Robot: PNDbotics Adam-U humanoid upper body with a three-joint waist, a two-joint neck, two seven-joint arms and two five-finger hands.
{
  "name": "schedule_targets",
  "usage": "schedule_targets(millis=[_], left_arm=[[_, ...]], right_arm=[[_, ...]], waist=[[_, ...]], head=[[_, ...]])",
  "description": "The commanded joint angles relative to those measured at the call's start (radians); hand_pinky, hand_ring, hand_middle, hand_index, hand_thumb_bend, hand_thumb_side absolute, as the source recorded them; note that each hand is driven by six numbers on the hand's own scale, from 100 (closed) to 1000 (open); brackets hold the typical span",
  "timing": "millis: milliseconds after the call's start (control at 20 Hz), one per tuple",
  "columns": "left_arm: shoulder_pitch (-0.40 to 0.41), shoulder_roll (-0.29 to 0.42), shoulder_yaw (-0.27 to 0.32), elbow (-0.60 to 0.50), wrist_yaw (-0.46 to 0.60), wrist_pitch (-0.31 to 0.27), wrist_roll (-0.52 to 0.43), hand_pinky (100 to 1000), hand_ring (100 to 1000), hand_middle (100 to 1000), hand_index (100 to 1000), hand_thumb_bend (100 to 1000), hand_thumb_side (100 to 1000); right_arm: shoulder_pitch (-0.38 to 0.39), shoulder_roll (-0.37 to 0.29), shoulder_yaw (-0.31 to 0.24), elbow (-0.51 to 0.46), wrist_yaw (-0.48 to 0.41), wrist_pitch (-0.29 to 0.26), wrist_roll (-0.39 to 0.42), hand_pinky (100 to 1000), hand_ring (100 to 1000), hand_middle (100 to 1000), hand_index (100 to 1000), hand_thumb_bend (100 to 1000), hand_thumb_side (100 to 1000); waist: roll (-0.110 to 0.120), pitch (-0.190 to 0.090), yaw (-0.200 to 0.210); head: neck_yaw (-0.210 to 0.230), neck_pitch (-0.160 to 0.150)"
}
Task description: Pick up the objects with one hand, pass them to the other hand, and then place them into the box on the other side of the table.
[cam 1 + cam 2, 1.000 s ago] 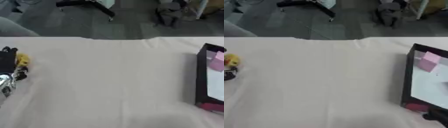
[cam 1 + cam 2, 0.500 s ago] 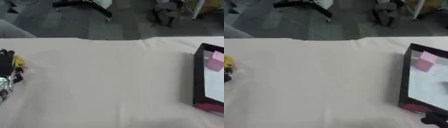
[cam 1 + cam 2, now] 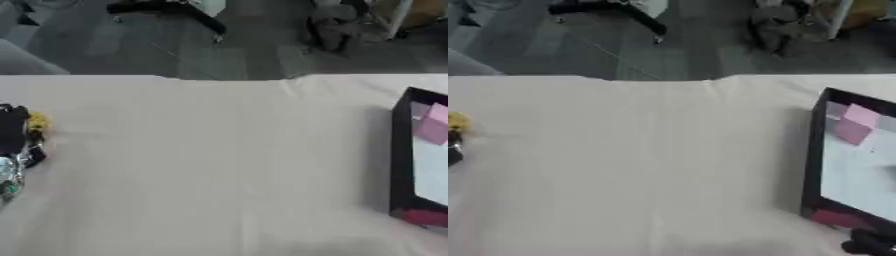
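The left hand (image 3: 14, 145) sits at the left edge of the table (image 3: 219, 165), black with silver showing lower down; a small yellow object (image 3: 38, 121) lies against its upper side, but whether the fingers are curled round it or only beside it cannot be told; the hand is half cut off by the edge. The right hand (image 3: 870, 243) shows only as a dark tip at the lower right corner, just by the box; its state cannot be told either. The black-walled box (image 3: 808, 165) stands far across on the right, a pink block (image 3: 856, 125) already inside. The likely risk is the handover; if the yellow piece is only pinched at its edge, it may slip while crossing the wide bare cloth between.
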Motion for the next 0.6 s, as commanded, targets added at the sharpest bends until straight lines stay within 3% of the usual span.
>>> schedule_targets(millis=[50, 350, 600], left_arm=[[-0.003, 0.045, 0.018, -0.023, 0.003, 0.003, 0.038, 644, 450, 447, 564, 100, 200], [0.009, 0.048, 0.006, -0.079, 0.058, -0.018, 0.083, 650, 449, 445, 562, 100, 214], [0.015, 0.045, -0.018, -0.191, 0.096, -0.057, 0.059, 654, 443, 439, 556, 100, 229]], right_arm=[[0.002, -0.016, -0.012, -0.020, 0.002, -0.002, 0.002, 780, 811, 716, 992, 100, 272], [0.003, -0.024, -0.012, -0.014, 0.000, -0.003, 0.000, 782, 812, 718, 993, 100, 280], [-0.001, -0.040, -0.005, -0.009, -0.011, -0.006, 0.003, 783, 811, 719, 993, 100, 289]], waist=[[0.001, -0.033, 0.003], [0.003, -0.059, 0.014], [0.011, -0.097, 0.032]], head=[[0.003, -0.006], [0.001, 0.006], [0.006, 0.039]])
